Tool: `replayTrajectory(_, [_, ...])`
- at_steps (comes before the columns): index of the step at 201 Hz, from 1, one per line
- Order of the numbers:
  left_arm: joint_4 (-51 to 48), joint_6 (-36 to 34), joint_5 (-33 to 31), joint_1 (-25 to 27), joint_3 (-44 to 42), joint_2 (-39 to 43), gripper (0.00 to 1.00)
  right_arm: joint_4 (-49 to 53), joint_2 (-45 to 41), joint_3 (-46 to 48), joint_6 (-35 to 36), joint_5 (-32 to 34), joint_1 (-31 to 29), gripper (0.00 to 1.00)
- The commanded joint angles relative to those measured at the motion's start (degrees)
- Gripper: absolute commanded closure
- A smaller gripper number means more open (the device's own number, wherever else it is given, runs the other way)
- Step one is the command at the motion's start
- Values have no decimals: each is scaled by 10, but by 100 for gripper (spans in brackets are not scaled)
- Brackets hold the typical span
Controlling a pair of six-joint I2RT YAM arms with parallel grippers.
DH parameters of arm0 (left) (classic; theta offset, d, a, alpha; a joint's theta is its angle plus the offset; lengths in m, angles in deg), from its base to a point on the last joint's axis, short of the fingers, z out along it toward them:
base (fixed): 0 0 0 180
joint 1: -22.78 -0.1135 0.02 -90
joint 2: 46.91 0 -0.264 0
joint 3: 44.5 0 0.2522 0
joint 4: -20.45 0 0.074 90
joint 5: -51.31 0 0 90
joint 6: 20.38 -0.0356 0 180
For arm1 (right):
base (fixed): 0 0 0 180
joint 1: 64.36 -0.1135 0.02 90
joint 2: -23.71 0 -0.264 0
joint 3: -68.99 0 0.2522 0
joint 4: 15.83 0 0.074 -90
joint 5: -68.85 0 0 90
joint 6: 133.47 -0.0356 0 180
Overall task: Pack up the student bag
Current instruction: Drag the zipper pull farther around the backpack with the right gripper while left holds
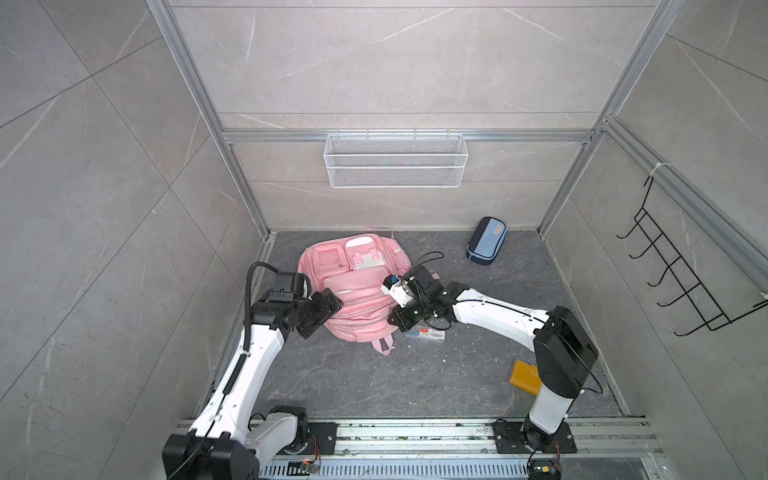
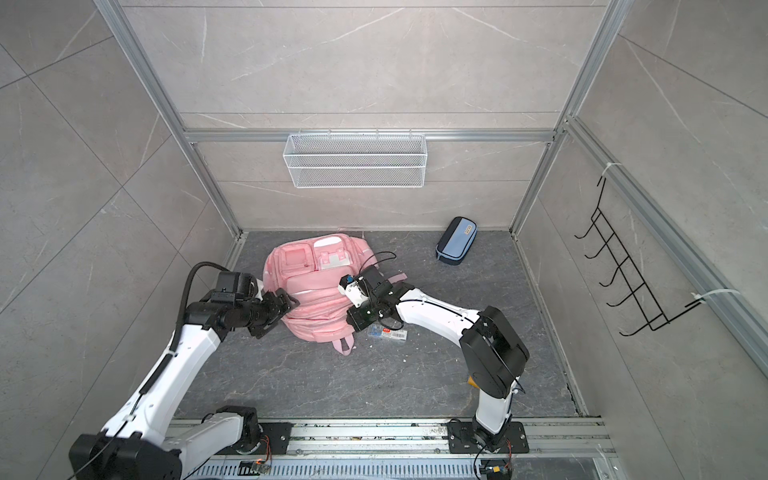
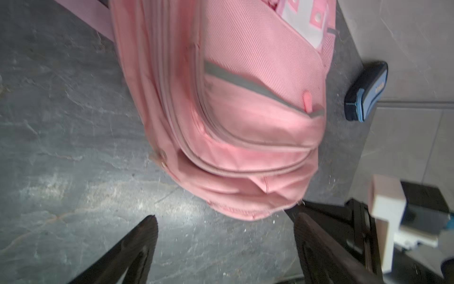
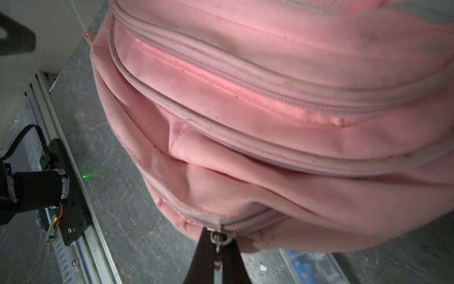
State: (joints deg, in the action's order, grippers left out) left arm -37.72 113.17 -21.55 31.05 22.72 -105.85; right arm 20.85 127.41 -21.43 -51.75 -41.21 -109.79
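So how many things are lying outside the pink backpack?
3: a blue pencil case by the back wall, a clear plastic box beside the backpack, a yellow item half hidden behind the right arm. Others may be hidden.

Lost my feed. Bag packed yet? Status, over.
Left fingers open, empty, beside bag. Right fingers shut on zip pull. Pencil case, clear box outside bag, nothing blocking.

Pencil case [image 1: 486, 241] sits right of and behind student bag [image 1: 357, 286]
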Motion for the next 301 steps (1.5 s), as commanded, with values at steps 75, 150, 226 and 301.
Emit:
replayTrajectory(75, [224, 194, 24, 71, -105, -59, 10, -41, 20, -43, -29, -78, -44, 100])
replayTrajectory(150, [235, 199, 2, 80, -116, -90, 100, -71, -15, 10, -59, -36, -51, 100])
replayTrajectory(226, [175, 142, -19, 43, -118, -42, 100, 61, -28, 28, -25, 61, 59, 100])
replayTrajectory(301, [56, 47, -27, 12, -111, 21, 100, 85, 50, -76, 76, 117, 162, 100])
